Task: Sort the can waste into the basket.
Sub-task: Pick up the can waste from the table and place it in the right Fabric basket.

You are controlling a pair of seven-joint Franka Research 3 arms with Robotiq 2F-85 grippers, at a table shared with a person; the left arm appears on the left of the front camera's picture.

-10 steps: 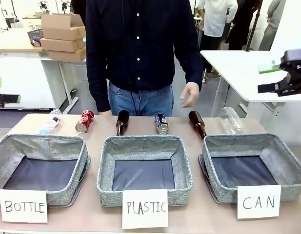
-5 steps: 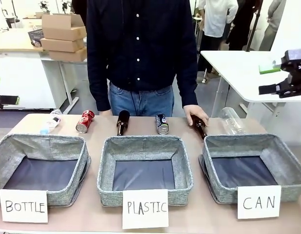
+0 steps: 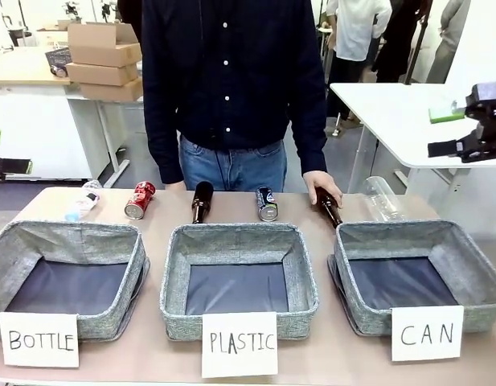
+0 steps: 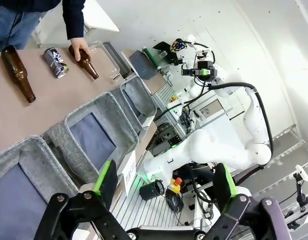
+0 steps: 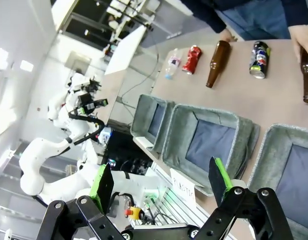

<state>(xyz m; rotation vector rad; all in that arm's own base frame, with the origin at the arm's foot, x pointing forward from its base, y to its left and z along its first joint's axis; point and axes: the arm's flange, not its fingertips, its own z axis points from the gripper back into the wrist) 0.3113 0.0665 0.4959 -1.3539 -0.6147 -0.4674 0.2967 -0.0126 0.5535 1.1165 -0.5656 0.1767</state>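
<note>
The red can [image 3: 140, 200] and the dark can [image 3: 266, 203] have not moved. Both lie outside the CAN basket [image 3: 392, 231], far below the raised grippers. What changed is the person's hand [image 3: 321, 187]: it has dropped onto the brown bottle [image 3: 329, 212] just beside the dark can (no can, so sorting hasn't begun). The left gripper [image 4: 166, 180] and right gripper [image 5: 159, 182] gape wide, empty.

Red can [image 3: 140, 200] lies on its side along the counter's [image 3: 324, 354] far edge, dark can [image 3: 266, 203] too, further right. Grey dark-lined basket [image 3: 396, 229] signed CAN sits front right.
</note>
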